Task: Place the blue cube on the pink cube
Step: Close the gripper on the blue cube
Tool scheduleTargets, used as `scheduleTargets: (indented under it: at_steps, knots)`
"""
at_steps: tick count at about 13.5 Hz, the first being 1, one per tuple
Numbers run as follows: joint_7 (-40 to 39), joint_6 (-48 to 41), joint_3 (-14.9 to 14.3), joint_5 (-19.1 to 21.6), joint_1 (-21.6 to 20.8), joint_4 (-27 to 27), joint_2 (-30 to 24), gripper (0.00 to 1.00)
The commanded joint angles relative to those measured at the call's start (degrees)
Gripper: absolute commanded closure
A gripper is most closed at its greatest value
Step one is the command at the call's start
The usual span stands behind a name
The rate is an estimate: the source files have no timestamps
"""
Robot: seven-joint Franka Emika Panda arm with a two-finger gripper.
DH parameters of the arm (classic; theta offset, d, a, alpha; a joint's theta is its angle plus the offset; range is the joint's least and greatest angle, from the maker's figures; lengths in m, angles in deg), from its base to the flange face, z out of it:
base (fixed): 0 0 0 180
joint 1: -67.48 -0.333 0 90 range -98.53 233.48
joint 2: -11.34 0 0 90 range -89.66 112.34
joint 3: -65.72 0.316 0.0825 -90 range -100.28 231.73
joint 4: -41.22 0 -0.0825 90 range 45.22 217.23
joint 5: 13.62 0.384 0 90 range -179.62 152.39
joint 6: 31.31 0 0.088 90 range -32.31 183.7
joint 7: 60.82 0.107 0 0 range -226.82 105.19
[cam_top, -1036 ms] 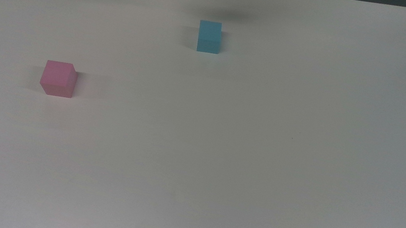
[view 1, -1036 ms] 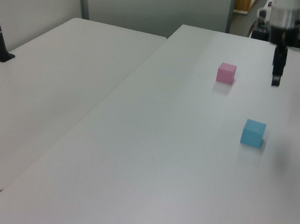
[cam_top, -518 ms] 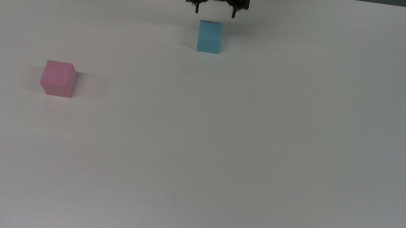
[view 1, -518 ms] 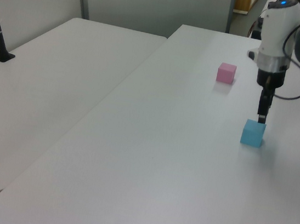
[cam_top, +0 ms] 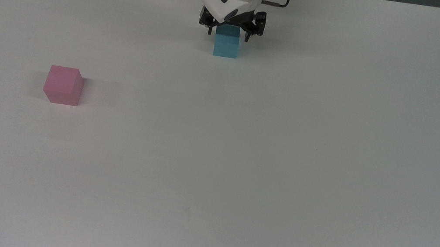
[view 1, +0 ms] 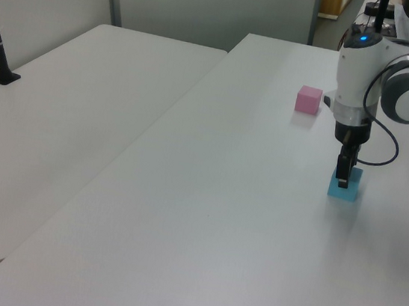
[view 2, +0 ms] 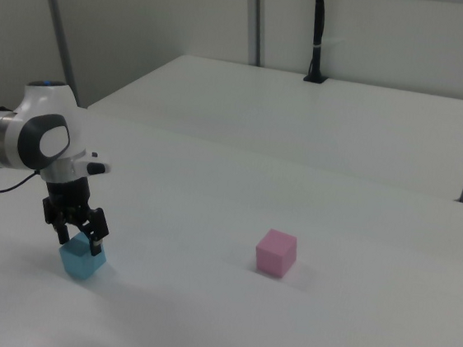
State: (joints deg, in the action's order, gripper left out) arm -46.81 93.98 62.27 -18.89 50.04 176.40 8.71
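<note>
White tabletop (cam_top: 282,173), nothing stacked yet. Your claw (cam_top: 228,32) spread apart, straddling blue cube (cam_top: 226,46) near tabletop's far edge in top view; fingers seem not yet closed on it. Pink cube (cam_top: 63,85) well apart, bare. Grasp, carry, placement all remain.

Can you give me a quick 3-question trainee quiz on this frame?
1. True or false: the blue cube already sits on the pink cube.
2. In the top view, the gripper is at: A) the pink cube B) the blue cube C) bare table.
3. Fill in: the jaws stand ____, one on each side of the blue cube.

Key: 1 false, both cubes rest apart on the table. 2 B. 3 open.
</note>
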Motion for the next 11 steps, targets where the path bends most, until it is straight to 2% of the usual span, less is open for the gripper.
scheduleTargets:
  at_steps: [1, 4, 6, 9, 11]
  knots:
    - [1.6, 2.2, -0.4, -1.6, -0.9, -0.1, 2.3, 0.09]
    - [1.6, 2.5, -0.4, -2.1, -0.8, -0.1, 2.5, 0.56]
    - [1.6, 2.4, -0.4, -2.1, -0.8, -0.1, 2.5, 0.75]
    - [0.9, 0.0, -0.5, -2.2, -0.8, -1.0, 0.8, 0.76]
    - [-0.3, -6.3, -0.4, -2.2, -0.8, -4.6, -0.8, 0.76]
